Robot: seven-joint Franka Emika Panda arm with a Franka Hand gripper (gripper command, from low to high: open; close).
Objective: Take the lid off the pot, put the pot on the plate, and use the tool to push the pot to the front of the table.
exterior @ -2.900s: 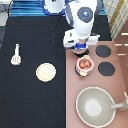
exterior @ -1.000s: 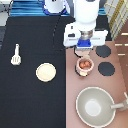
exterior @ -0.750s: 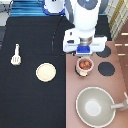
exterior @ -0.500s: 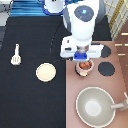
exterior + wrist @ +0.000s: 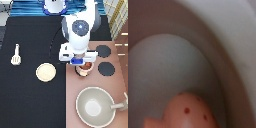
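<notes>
Covering most of the pot (image 5: 85, 69), the hand (image 5: 80, 61) is open and empty.

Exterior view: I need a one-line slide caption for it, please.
Gripper low over the pot on the stove; plate and tool on the table.

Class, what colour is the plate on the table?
Cream-yellow plate, clearest in the exterior view; end effector hangs over the pot.

The gripper (image 5: 83, 62) covered most of the pot (image 5: 85, 69); only its front and right rim and some food inside showed, lid nowhere visible.
</notes>
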